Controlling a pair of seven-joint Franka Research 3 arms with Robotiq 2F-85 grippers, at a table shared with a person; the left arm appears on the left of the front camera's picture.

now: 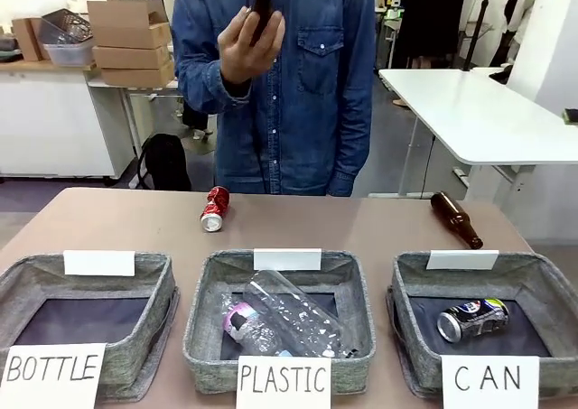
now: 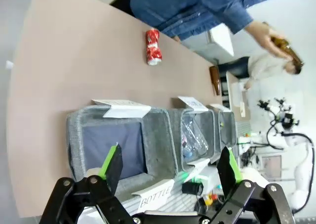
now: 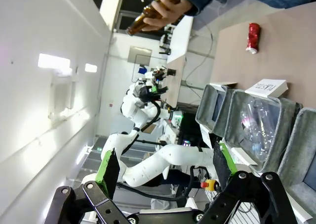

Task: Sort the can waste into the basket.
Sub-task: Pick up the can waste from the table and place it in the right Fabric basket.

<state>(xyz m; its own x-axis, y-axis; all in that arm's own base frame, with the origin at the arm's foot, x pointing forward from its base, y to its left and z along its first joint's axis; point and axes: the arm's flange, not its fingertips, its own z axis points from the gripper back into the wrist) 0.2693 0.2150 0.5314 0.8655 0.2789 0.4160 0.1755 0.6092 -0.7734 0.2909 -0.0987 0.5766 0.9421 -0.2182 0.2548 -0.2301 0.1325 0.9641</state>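
Cans: the red can (image 1: 215, 209) and the blue can (image 1: 472, 320) are both clear of your grippers.
Left gripper (image 2: 170, 159): your fingers stand wide apart with nothing between them. It hangs in the air short of the BOTTLE basket (image 1: 164, 278), at the end of the row farthest from the CAN basket (image 1: 519, 263).
Right gripper (image 3: 165, 157): your fingers are spread wide and empty. It is held up off the table, and of the three baskets the CAN basket is the nearest to it.
Blue can: it lies on its side inside the CAN basket, on the dark bottom, with a silver end turned toward the PLASTIC basket (image 1: 203, 337).
Red can: it lies on its side on the bare table (image 1: 108, 219), past the CAN basket's far rim and well off to your left, close to the person's edge.
CAN basket: it has a blank white tag (image 1: 461, 260) on its far rim and a handwritten sign (image 1: 489, 380) on its near side.
PLASTIC basket: it sits just beside the CAN basket on your left and holds a clear plastic bottle (image 1: 289, 323).
Brown bottle (image 1: 456, 219): it lies on the table just beyond the CAN basket's far rim.
Person: they stand across the table from the PLASTIC basket, with one hand (image 1: 239, 48) raised and holding a second brown bottle (image 1: 262, 7).
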